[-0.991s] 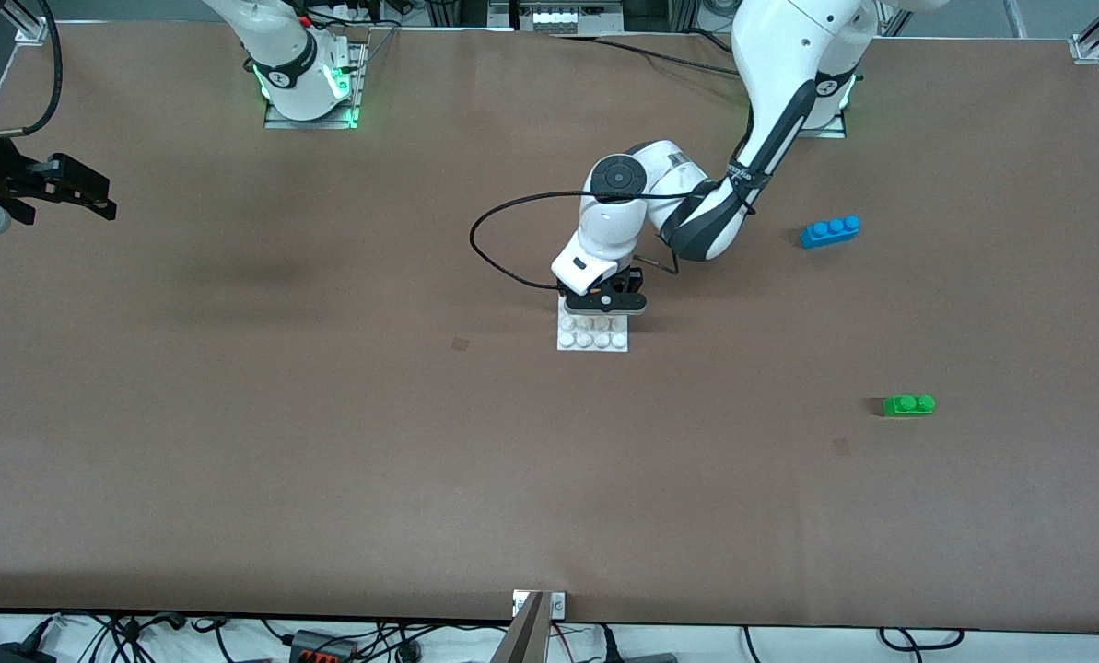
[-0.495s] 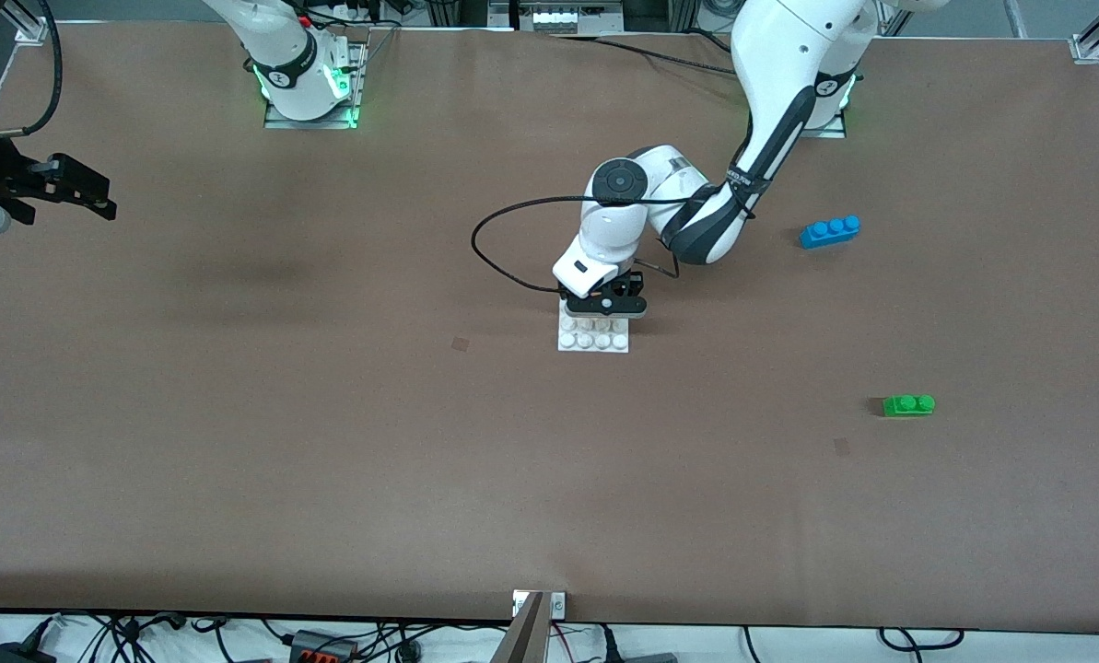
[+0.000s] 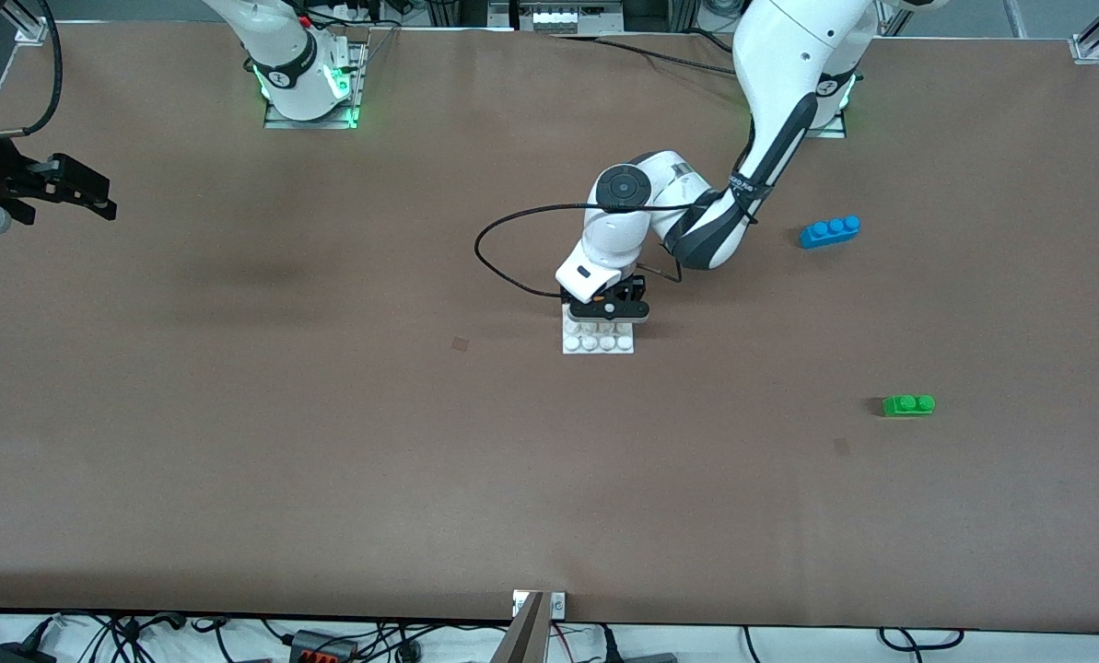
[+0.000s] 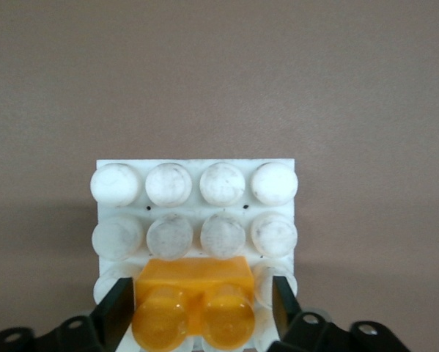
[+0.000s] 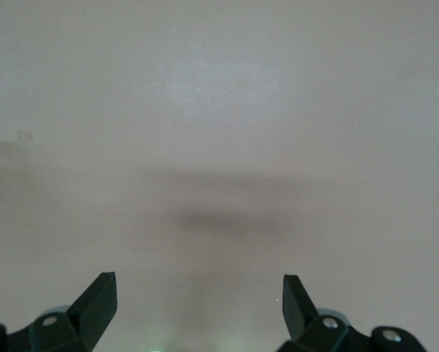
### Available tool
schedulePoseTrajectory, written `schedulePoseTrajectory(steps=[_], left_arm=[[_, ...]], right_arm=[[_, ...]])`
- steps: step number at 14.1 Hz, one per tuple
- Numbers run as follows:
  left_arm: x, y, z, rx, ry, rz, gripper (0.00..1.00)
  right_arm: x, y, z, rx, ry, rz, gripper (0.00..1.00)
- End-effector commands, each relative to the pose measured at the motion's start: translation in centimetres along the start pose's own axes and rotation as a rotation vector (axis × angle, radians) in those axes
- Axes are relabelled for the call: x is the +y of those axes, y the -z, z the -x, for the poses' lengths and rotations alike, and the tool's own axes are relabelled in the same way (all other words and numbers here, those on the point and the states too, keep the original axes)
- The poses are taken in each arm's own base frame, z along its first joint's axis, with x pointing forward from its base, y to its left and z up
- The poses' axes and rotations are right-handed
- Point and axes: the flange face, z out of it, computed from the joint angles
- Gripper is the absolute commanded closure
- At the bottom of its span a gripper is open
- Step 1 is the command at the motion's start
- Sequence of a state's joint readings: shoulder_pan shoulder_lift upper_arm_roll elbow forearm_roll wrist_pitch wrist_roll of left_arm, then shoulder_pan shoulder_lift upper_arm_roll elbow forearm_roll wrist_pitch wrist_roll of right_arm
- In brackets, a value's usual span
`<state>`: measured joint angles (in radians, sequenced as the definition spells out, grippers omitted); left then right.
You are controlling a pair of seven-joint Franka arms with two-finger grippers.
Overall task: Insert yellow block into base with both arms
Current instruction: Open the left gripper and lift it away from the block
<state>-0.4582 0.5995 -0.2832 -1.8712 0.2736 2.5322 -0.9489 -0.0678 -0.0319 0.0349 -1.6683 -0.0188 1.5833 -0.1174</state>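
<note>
Brown table [image 3: 328, 442] — left gripper [image 4: 202, 312] parted beside yellow block [image 4: 192, 301] on base [image 4: 197, 213]; right gripper [image 5: 198, 297] waits, spread.

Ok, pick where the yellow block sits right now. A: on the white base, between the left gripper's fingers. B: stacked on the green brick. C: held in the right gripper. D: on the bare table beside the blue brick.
A: the left wrist view shows the yellow block on the base's studs, between the left gripper's fingers.

A yellow block [image 4: 192, 304] sits on a white base [image 4: 195, 213] studded in a grid. Blue [image 3: 830, 230] and green bricks [image 3: 908, 404] dot the brown table [image 3: 328, 442].
</note>
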Motion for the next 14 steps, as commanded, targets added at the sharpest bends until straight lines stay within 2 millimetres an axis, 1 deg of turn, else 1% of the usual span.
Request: schedulePoseTrajectory(steps=[1, 2, 3, 5, 6, 7, 8, 10, 11, 12, 13, 14], left_arm=[[-0.3, 2.9, -2.1, 0.008, 0.016, -0.035, 0.00], [0.0, 5.2, -2.9, 0.003, 0.023, -0.051, 0.00], [-0.3, 6.7, -3.7, -0.009, 0.035, -0.060, 0.00], [-2.8, 9.4, -6.3, 0.017, 0.085, -0.055, 0.00], [-4.7, 10.4, -7.9, 0.033, 0.118, -0.052, 0.00], [-7.1, 10.7, -9.7, 0.038, 0.125, -0.054, 0.00], [-9.0, 10.9, -10.9, 0.034, 0.093, -0.060, 0.00], [-13.1, 12.9, -13.7, 0.009, 0.036, -0.095, 0.00], [-15.4, 14.4, -15.0, -0.019, 0.012, -0.123, 0.00], [-16.7, 16.2, -15.4, -0.046, -0.041, -0.142, 0.00], [-18.7, 17.9, -15.9, -0.066, -0.067, -0.123, 0.00], [-21.8, 19.6, -16.9, -0.084, -0.074, -0.058, 0.00]], right_arm=[[0.1, 0.3, -0.2, 0.003, -0.006, 0.006, 0.00], [0.1, 0.3, -0.2, 0.003, -0.006, 0.006, 0.00], [0.1, 0.3, -0.2, 0.003, -0.006, 0.006, 0.00], [0.1, 0.3, -0.2, 0.003, -0.006, 0.006, 0.00], [0.1, 0.3, -0.2, 0.003, -0.006, 0.006, 0.00], [0.1, 0.3, -0.2, 0.003, -0.006, 0.006, 0.00], [0.1, 0.3, -0.2, 0.003, -0.006, 0.006, 0.00], [0.1, 0.3, -0.2, 0.003, -0.006, 0.006, 0.00], [0.1, 0.3, -0.2, 0.003, -0.006, 0.006, 0.00], [0.1, 0.3, -0.2, 0.003, -0.008, 0.006, 0.00], [0.1, 0.3, -0.2, 0.003, -0.008, 0.006, 0.00], [0.1, 0.3, -0.2, 0.003, -0.008, 0.006, 0.00]])
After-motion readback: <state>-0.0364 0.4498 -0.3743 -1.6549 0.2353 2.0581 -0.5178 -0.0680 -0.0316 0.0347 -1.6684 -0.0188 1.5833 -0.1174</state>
